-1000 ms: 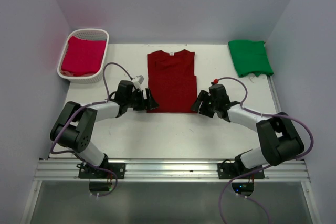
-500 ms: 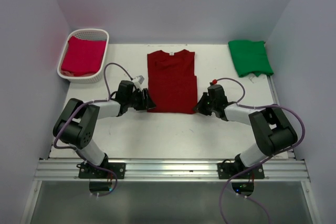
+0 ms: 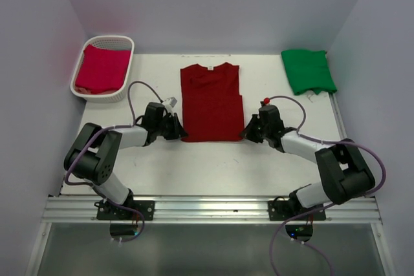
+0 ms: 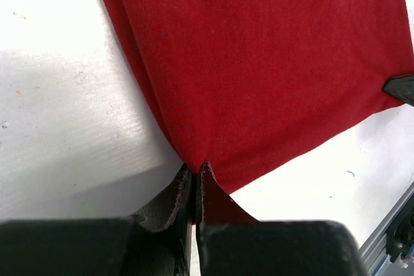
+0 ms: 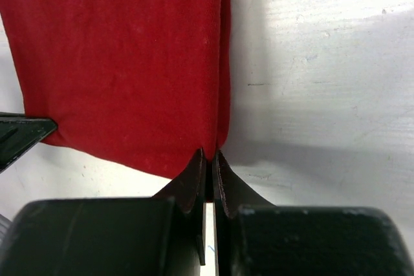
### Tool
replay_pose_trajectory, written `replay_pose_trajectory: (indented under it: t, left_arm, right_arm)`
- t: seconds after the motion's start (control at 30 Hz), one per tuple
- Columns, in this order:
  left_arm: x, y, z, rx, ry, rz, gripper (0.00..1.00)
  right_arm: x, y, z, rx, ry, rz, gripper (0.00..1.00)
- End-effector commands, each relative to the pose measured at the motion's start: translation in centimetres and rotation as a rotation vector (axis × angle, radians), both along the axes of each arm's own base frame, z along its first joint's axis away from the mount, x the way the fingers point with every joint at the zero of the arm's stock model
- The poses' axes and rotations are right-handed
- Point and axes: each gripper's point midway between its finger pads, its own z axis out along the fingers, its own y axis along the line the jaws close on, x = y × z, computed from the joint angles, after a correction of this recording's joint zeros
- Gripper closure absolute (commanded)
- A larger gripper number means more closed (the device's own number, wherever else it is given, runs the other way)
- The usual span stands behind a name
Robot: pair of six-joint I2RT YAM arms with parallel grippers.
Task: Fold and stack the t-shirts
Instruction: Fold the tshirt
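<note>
A dark maroon red t-shirt lies flat mid-table, sleeves folded in, collar toward the back. My left gripper is shut on its near left corner; the left wrist view shows the cloth pinched between the black jaws at the left gripper. My right gripper is shut on the near right corner; in the right wrist view the cloth is nipped at the right gripper. A folded bright green t-shirt lies at the back right. A pinkish crimson t-shirt sits in the basket.
The white lattice basket stands at the back left by the wall. Grey walls close in the table on three sides. A metal rail runs along the near edge under both arm bases.
Both grippers closed on the maroon t-shirt's near corners. The near hem has puckered slightly at each pinch.
</note>
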Motion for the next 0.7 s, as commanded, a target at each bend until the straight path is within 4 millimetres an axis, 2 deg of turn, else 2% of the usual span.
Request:
replay_pose_trajectory:
  t: [0.0,0.1,0.2,0.27,0.33,0.47,0.5,0.57,0.6,0.67]
  left_arm:
    - [-7.5,3.7,-5.7,0.18,0.294,0.01,1.0]
    - [-8.2,3.5,-5.2,0.174,0.299,-0.001,1.0]
    - [-8.9,2.8,-3.4,0.163,0.271,-0.022,1.0]
    - [-9.8,2.6,-2.4,0.166,0.281,-0.036,1.0]
    - [-10.1,1.6,-0.3,0.152,0.235,-0.057,1.0]
    - [-12.0,0.8,2.8,0.124,0.221,-0.076,0.99]
    - [-12.2,0.5,4.2,0.094,0.196,-0.069,0.99]
    - [-13.4,0.5,5.2,0.081,0.206,-0.076,0.97]
    - [-13.5,0.5,6.4,0.057,0.178,-0.069,0.97]
    - [-14.3,1.0,7.2,0.062,0.189,-0.052,0.96]
  right_arm:
    - [-0.8,-0.5,1.2,-0.013,-0.026,0.021,1.0]
    - [-1.4,-0.4,2.3,-0.007,-0.048,0.039,1.0]
    - [-2.8,-0.6,4.2,-0.01,-0.074,0.067,1.0]
    - [-3.9,-0.8,4.8,-0.022,-0.067,0.082,1.0]
    - [-5.2,-0.8,5.9,-0.02,-0.083,0.104,1.0]
    - [-7.5,-0.7,7.8,-0.011,-0.106,0.144,1.0]
    - [-8.3,-0.3,8.1,-0.014,-0.109,0.168,1.0]
    - [-9.4,-0.5,9.3,-0.024,-0.125,0.171,1.0]
    - [-10.2,0.0,9.6,-0.024,-0.124,0.198,1.0]
    - [-11.3,0.0,10.7,-0.014,-0.128,0.207,1.0]
